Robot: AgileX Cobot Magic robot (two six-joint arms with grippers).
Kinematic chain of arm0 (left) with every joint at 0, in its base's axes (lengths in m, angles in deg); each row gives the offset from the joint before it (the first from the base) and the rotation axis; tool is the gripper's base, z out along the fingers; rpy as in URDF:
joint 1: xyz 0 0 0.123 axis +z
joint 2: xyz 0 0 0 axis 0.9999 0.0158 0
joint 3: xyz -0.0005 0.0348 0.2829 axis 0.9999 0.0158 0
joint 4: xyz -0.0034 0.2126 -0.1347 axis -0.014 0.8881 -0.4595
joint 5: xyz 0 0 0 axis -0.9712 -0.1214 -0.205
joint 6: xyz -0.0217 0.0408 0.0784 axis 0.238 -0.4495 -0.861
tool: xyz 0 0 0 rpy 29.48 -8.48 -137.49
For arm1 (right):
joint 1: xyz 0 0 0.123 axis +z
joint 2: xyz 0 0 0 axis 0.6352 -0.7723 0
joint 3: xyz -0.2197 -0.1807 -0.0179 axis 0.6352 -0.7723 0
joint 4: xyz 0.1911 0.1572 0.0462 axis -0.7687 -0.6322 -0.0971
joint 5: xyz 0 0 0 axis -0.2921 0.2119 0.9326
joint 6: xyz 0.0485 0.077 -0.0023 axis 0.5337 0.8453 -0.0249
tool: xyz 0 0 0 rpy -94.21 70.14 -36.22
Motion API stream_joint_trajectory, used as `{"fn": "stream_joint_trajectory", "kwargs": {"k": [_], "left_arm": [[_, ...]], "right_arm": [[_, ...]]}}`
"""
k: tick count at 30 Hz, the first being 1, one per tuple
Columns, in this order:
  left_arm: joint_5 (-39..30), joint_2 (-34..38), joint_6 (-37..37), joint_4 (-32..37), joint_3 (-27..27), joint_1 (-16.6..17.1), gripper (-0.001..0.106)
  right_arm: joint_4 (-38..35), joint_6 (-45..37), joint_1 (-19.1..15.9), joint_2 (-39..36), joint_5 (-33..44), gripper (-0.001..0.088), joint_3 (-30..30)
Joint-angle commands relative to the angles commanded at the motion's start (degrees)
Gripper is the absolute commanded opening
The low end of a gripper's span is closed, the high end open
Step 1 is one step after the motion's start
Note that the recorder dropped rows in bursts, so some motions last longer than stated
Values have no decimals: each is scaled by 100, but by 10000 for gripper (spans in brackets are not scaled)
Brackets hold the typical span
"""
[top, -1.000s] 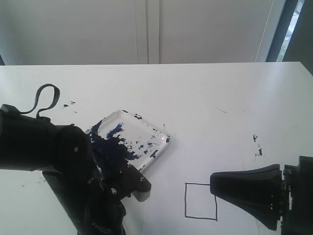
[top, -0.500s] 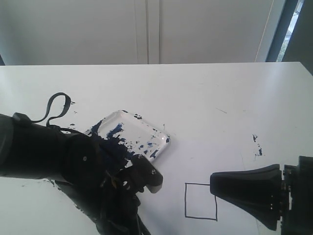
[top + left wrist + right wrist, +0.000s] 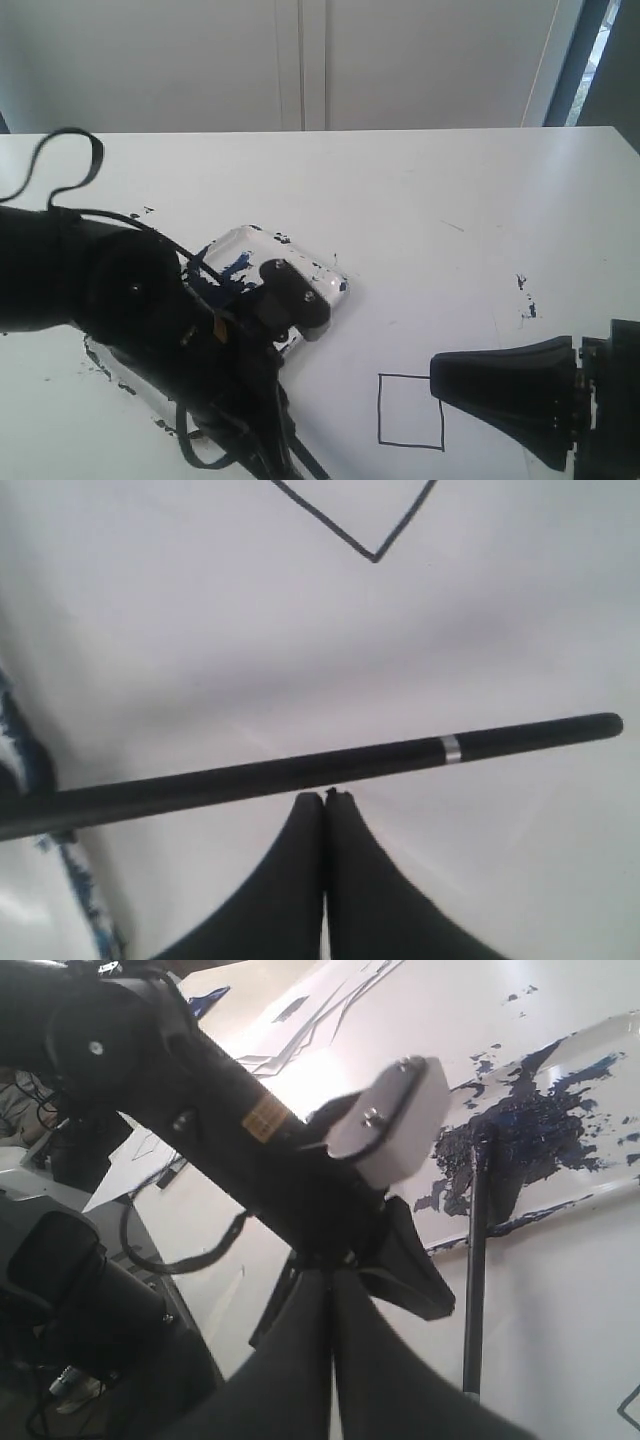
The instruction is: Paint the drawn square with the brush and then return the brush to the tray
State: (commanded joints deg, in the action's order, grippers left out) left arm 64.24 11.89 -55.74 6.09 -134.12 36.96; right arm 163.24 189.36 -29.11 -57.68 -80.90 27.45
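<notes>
Across the rim of the tray point(image 3: 300, 253) lies the brush point(image 3: 300, 772) — one end in the paint point(image 3: 520, 1130), unheld. Its shaft passes the clenched left gripper point(image 3: 322, 798); right gripper point(image 3: 433, 378) clenched empty — over the square point(image 3: 411, 410).

Black brush point(image 3: 300, 770) with a silver band; clear tray point(image 3: 300, 262) blotched dark blue; black-outlined square point(image 3: 411, 410).

This looks like a robot test room or lab, not a home. A big plain white table point(image 3: 450, 180) stands by a bare white wall point(image 3: 150, 60) and a tall window point(image 3: 600, 40). The left robot arm point(image 3: 110, 290) and the right robot arm point(image 3: 612, 400), both black, reach over the table, which has dark paint specks point(image 3: 525, 295) and the drawn square point(image 3: 410, 412) on it.
</notes>
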Motion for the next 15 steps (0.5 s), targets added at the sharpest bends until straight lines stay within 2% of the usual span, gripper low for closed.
{"fn": "stream_joint_trajectory", "kwargs": {"k": [3, 5, 15], "left_arm": [[-219, -315, 949, 938, -11, 0, 0], [-273, -557, 1300, 1309, -11, 0, 0], [-230, -1723, 1212, 1508, -11, 0, 0]], "right_arm": [[0, -50, 0, 0, 0, 0, 0], [12, -106, 0, 0, 0, 0, 0], [425, -268, 31, 0, 0, 0, 0]]}}
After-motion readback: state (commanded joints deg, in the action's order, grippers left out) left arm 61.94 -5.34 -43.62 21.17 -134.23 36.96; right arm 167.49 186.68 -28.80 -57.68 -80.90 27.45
